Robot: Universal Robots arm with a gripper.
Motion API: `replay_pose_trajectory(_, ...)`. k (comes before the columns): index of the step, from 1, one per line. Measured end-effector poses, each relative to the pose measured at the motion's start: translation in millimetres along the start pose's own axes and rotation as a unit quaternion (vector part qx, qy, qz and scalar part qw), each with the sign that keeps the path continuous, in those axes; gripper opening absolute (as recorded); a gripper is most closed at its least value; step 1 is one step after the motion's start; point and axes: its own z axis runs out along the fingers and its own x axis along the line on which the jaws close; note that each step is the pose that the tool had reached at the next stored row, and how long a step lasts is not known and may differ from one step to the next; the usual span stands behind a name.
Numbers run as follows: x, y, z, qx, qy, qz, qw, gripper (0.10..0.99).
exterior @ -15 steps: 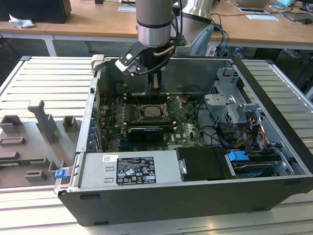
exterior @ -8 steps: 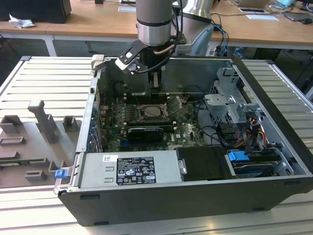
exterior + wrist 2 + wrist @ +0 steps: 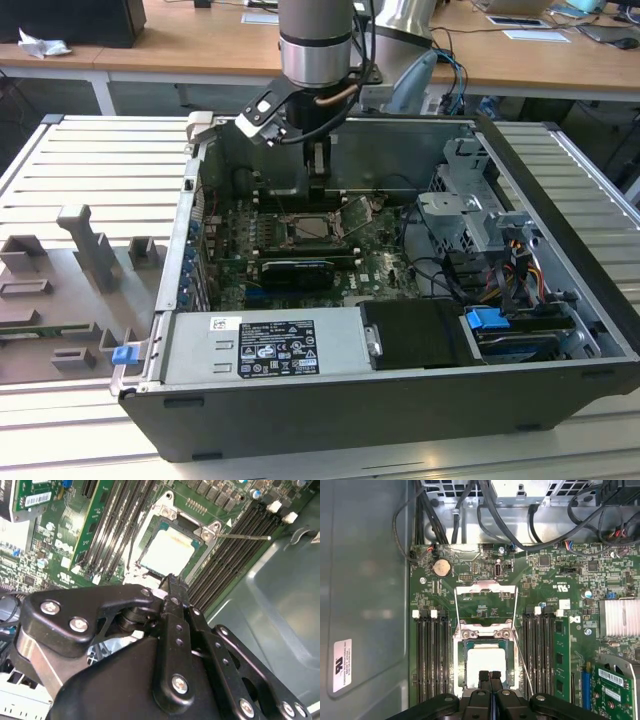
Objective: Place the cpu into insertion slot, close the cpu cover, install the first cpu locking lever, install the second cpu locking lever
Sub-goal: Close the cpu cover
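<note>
The cpu (image 3: 485, 664) lies flat in the insertion slot (image 3: 461, 650), its pale metal face up; it also shows in the second wrist view (image 3: 167, 550). The cpu cover (image 3: 461, 596) stands swung open beyond the socket, board showing through its window. In the exterior view the cover (image 3: 356, 214) leans up beside the socket (image 3: 303, 229). My gripper (image 3: 489, 676) hangs over the cpu's near edge, fingers pressed together with nothing between them; the fingertips (image 3: 169, 581) sit well above the socket rim. A thin wire locking lever (image 3: 524, 667) stands free along one side of the socket.
Black memory slots (image 3: 431, 655) flank the socket on both sides. Cables (image 3: 485, 510) and a drive cage (image 3: 470, 200) crowd the case's far end. A power supply (image 3: 265, 345) lies along the front of the case. The case wall (image 3: 365, 590) rises close by.
</note>
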Motion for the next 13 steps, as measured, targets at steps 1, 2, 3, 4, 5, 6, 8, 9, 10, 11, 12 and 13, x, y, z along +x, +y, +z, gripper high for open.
replay_pose_trajectory(1, 0.1, 1.4, 0.1, 0.0003, -0.0001, 0.000, 1.0000, 0.106)
replay_pose_trajectory(2, 0.1, 6.1, 0.3, 0.0013, -0.0002, 0.000, 1.0000, 0.106)
replay_pose_trajectory(3, 0.2, 9.8, 0.7, 0.0017, -0.0001, 0.000, 1.0000, 0.106)
replay_pose_trajectory(4, 0.3, 13.2, 0.9, 0.0020, -0.0001, 0.000, 1.0000, 0.106)
replay_pose_trajectory(5, 0.4, 19.5, 1.4, 0.0024, -0.0002, 0.000, 1.0000, 0.106)
replay_pose_trajectory(6, 0.5, 22.5, 1.9, 0.0024, -0.0001, 0.000, 1.0000, 0.106)
replay_pose_trajectory(8, 0.6, 28.4, 3.1, 0.0024, 0.0002, -0.004, 1.0000, 0.106)
replay_pose_trajectory(9, 0.7, 33.3, 3.7, 0.0025, 0.0004, -0.008, 1.0000, 0.106)
replay_pose_trajectory(10, 0.8, 35.1, 4.0, 0.0025, 0.0004, -0.009, 1.0000, 0.106)
replay_pose_trajectory(11, 0.8, 36.3, 4.2, 0.0025, 0.0005, -0.011, 0.9999, 0.106)
replay_pose_trajectory(12, 0.9, 39.8, 4.6, 0.0025, 0.0007, -0.012, 0.9999, 0.106)
replay_pose_trajectory(13, 1.0, 44.7, 5.0, 0.0026, 0.0008, -0.014, 0.9999, 0.106)
